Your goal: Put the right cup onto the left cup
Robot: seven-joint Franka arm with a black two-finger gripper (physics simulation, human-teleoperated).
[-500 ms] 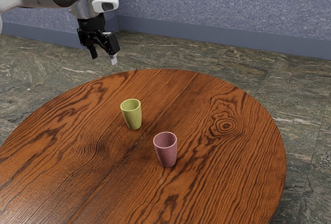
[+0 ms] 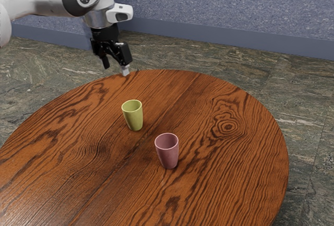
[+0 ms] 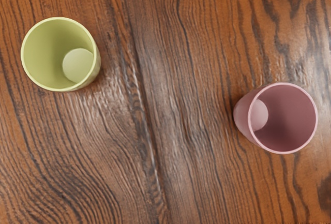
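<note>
The green cup (image 2: 134, 118) and the pink cup (image 2: 168, 155) are standing upright and apart on the table (image 2: 229, 168). Nearer the green cup, the gripper (image 2: 116, 68) is hovering empty, holding its fingers spread.

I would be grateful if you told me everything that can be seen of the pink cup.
The pink cup is a muted, dusty rose, with a round open mouth, a thin, paler rim and smooth walls that narrow toward the base. No handle shows. Its inside looks empty down to a round, lighter-looking floor; the material could be ceramic or plastic. It stands upright on the wooden table, apart from the yellow-green cup, and only the table touches it.
</note>
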